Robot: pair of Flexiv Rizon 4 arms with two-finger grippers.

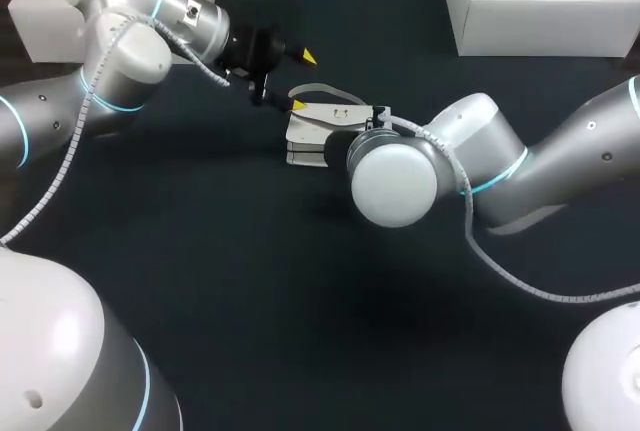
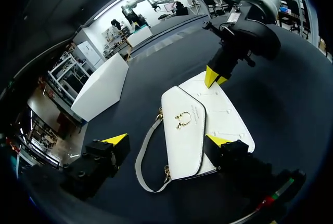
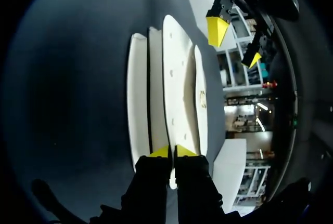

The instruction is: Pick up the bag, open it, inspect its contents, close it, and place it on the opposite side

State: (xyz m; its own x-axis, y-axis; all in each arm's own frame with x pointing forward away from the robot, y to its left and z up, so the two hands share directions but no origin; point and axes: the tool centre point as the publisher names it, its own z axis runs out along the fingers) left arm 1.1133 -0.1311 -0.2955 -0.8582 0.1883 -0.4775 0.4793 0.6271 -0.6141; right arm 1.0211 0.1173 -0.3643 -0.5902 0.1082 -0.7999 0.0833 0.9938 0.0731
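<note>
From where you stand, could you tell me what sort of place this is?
Probably a robotics lab bench: a dark table, my left gripper open by a white bag, my right gripper shut on it.

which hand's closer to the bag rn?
Right. The right hand is shut on one end of the bag, with a white layer pinched between its fingers. The left hand is open at the opposite end, with no grip on it.

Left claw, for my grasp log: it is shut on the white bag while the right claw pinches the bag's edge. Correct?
Not quite. The left claw is open, its tips spread wide, not clamping the white bag, as the left wrist view shows. The right claw does pinch the bag's edge.
</note>
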